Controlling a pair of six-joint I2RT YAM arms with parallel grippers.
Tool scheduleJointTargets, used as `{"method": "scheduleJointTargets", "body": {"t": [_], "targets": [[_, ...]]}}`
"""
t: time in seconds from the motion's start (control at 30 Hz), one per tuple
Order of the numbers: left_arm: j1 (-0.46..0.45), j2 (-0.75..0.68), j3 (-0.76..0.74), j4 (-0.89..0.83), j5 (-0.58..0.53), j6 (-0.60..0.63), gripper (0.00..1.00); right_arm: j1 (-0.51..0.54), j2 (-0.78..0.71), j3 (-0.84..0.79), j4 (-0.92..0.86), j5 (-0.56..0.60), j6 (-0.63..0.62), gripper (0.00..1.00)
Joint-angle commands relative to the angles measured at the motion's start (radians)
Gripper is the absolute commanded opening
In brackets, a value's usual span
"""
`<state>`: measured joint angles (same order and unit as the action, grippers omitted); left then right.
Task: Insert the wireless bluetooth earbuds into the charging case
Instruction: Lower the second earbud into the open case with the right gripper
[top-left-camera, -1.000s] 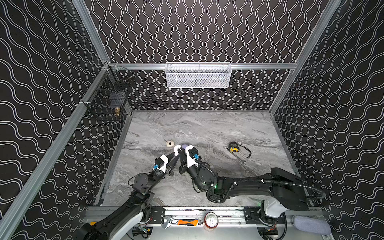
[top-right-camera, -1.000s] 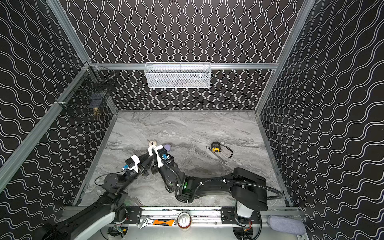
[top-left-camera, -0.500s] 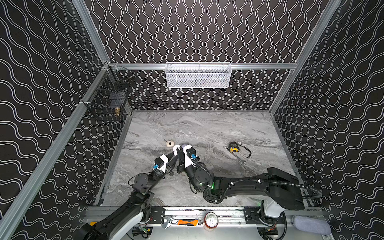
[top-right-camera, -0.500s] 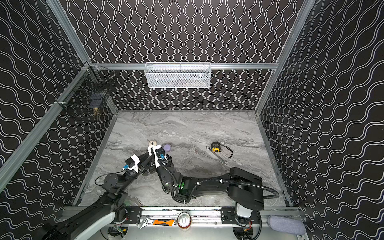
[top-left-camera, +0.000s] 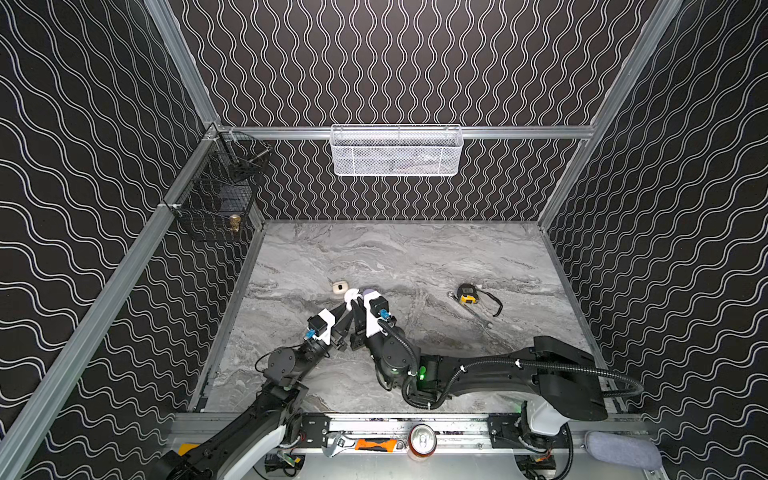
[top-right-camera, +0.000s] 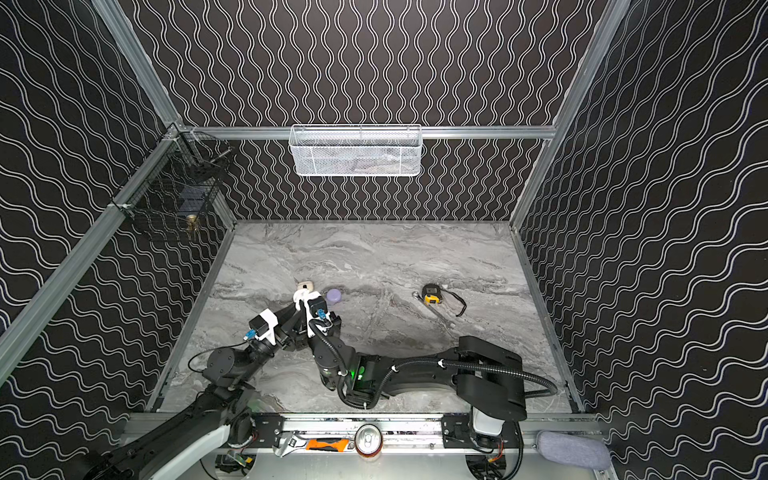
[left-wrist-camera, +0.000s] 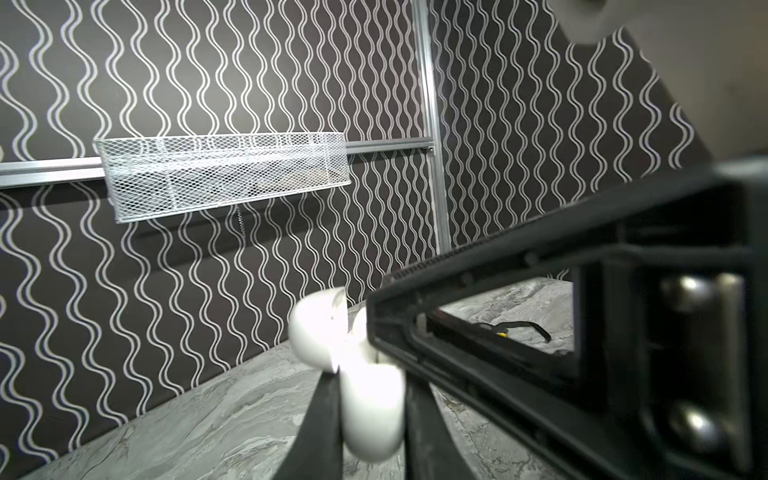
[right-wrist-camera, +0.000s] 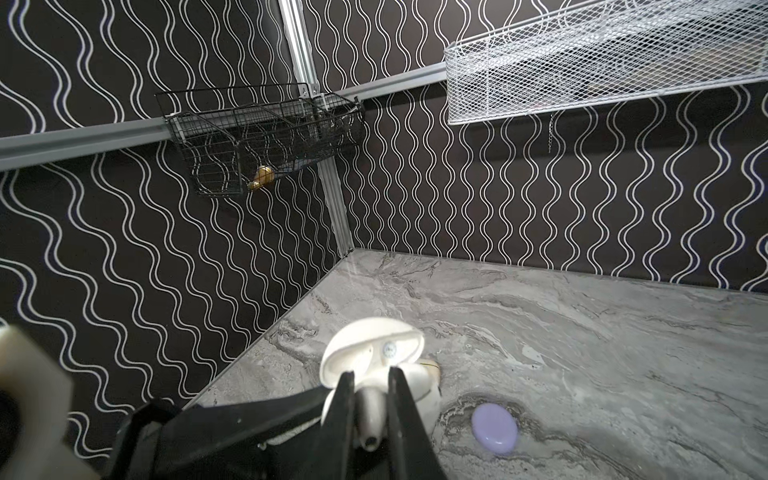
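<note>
My left gripper (top-left-camera: 349, 304) is shut on the body of a white charging case (left-wrist-camera: 372, 411), held well above the table with its lid (right-wrist-camera: 370, 349) flipped open. My right gripper (right-wrist-camera: 371, 409) is shut on a white earbud (right-wrist-camera: 371, 415) by its stem. It holds the earbud right at the case's open mouth, the stem end pointing back at the wrist camera. In both top views the two grippers meet at the case (top-right-camera: 300, 296), left of the table's middle. I cannot see inside the case's sockets.
A lilac pebble-like case (right-wrist-camera: 494, 428) lies shut on the marble table just right of the grippers. A cream-beige case (top-left-camera: 339, 286) sits behind them. A yellow tape measure (top-left-camera: 467, 293) lies to the right. A white mesh basket (top-left-camera: 395, 151) and a black wire basket (top-left-camera: 220, 195) hang on the walls.
My right gripper has shifted slightly left, closer onto the open case, with the earbud still in it. The left arm has stayed put with the case.
</note>
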<state>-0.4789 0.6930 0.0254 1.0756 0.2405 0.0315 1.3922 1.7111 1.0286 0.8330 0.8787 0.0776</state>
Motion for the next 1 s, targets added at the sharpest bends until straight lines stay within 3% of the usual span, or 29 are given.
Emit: {"method": "scheduleJointTargets", "body": {"t": [0.0, 0.47, 0.73, 0.97], "targets": [[-0.003, 0.001, 0.002, 0.077, 0.036, 0.011, 0.0, 0.01, 0.023, 0.038, -0.096, -0.08, 0.058, 0.01], [-0.009, -0.002, 0.002, 0.073, 0.023, 0.014, 0.0, 0.007, -0.02, 0.061, -0.185, -0.096, 0.118, 0.15], [-0.01, -0.002, 0.002, 0.072, 0.028, 0.015, 0.0, 0.007, -0.056, 0.059, -0.207, -0.122, 0.128, 0.33], [-0.01, 0.001, 0.002, 0.073, 0.023, 0.012, 0.0, 0.007, -0.1, 0.037, -0.21, -0.131, 0.141, 0.36]]}}
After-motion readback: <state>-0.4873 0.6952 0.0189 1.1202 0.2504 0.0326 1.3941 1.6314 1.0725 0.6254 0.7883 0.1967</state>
